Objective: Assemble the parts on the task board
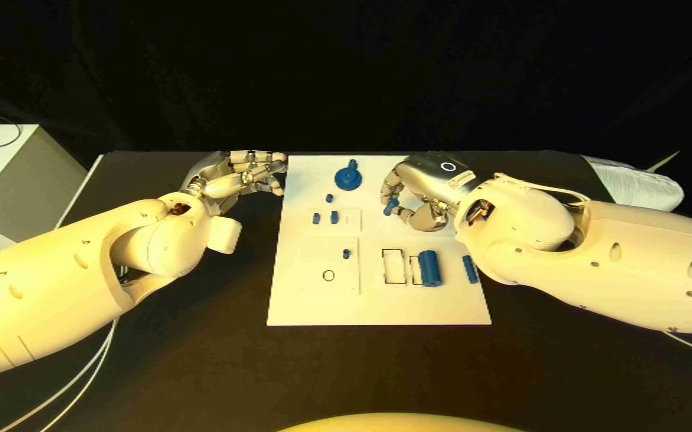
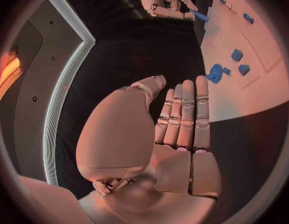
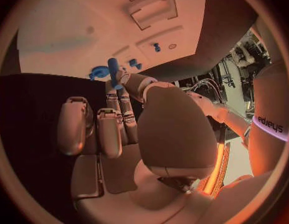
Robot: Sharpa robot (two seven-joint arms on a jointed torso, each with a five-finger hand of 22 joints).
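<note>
Holding: right hand [image 1: 415, 195] pinches one blue peg [image 3: 113, 70] at thumb and fingertip, over the far part of the task board [image 1: 378, 307].
Peg axis: long axis runs out past the fingertips, toward the board surface, in the right wrist view.
Left hand [image 1: 238, 175]: empty, fingers loosely apart, off the board's edge, just beside it.
Round knobbed part [image 1: 348, 175]: one, just beyond right hand's fingertips, between both hands.
Small blocks [image 1: 325, 219]: two, side by side, nearer than the knob.
Cylinder [image 1: 427, 266]: one, below right wrist, long axis front to back.
Slim bar [image 1: 469, 269]: one, beside cylinder, same axis.
</note>
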